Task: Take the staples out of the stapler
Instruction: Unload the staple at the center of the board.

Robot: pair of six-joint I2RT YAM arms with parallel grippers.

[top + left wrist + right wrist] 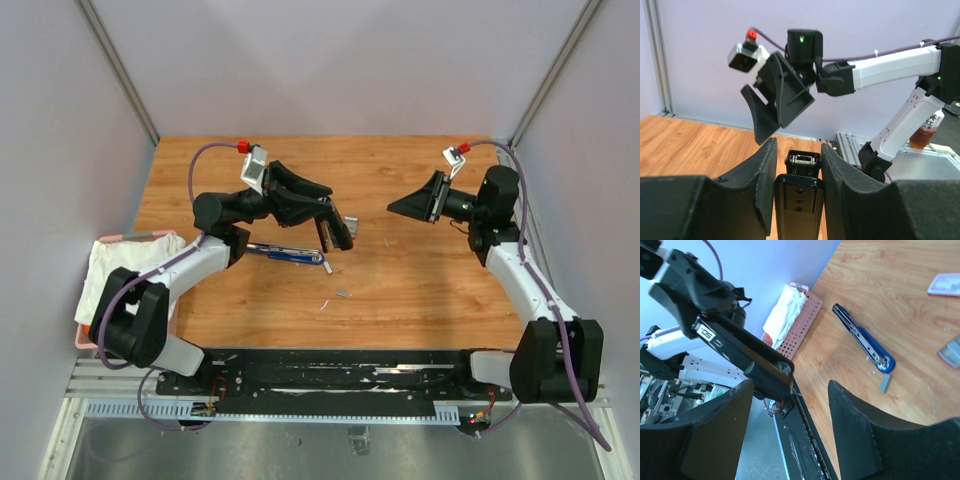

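Clamps one black stapler [797, 200] in the left hand [797, 150], over one blue stapler [285, 253] lying on the desk [420, 290]. Shows one staples [342, 293] bar nearside of that hand. Holds right hand [395, 208] wide, empty.

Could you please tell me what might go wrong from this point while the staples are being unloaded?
1. The left hand clamps the long black stapler in the air above the wooden table; pulling on it could twist it in that grip.
2. The open right hand faces it at close range; reaching in might knock the two hands together.
3. A short grey staple bar lies loose beside the long blue stapler; any further staples that drop may scatter.
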